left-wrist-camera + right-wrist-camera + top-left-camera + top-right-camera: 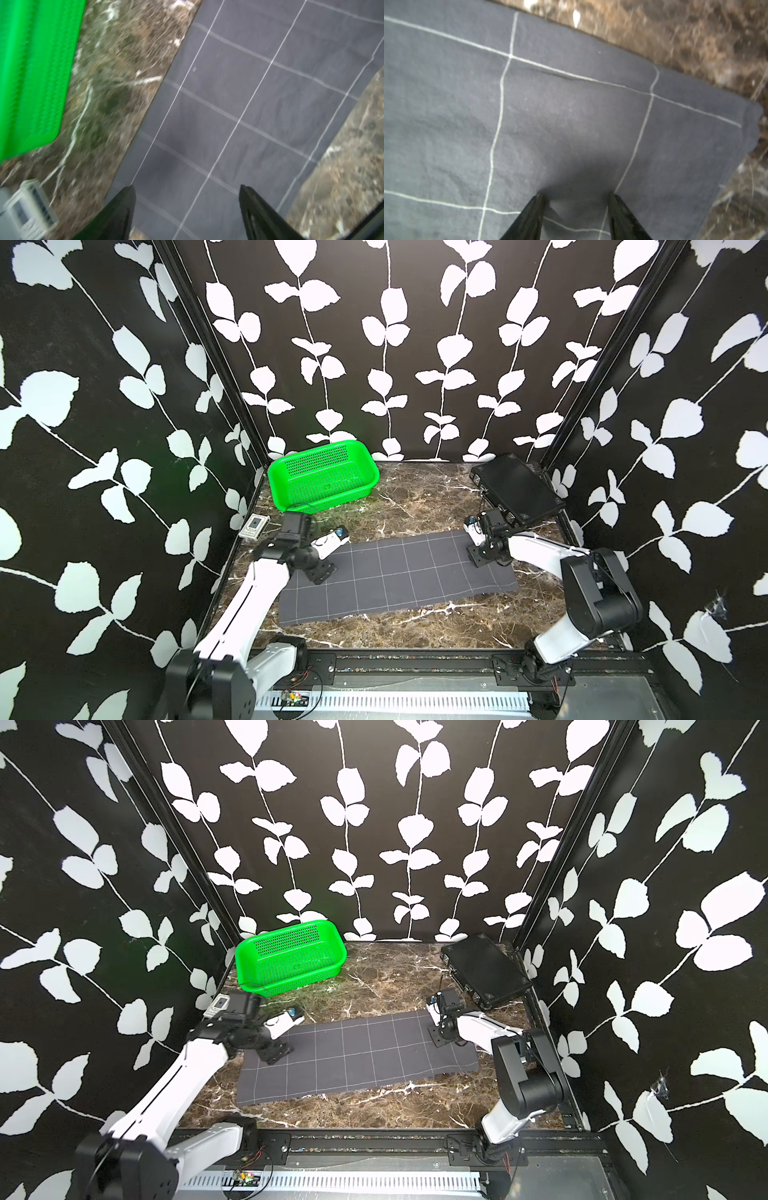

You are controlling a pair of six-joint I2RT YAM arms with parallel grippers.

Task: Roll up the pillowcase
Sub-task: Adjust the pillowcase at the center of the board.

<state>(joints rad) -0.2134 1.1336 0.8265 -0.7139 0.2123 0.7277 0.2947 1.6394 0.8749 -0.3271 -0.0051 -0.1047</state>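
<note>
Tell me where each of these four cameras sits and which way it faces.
Top views: high at the cell's front, looking down toward the back wall at the pillowcase, green basket and black case; both arms show.
Left wrist: on the left arm, looking down at the pillowcase's edge, marble table and basket; the left fingers show, apart.
Right wrist: on the right arm, looking down at a pillowcase corner; the right fingers show, apart.
Shared: all four see the pillowcase; left wrist and top views also the basket.
</note>
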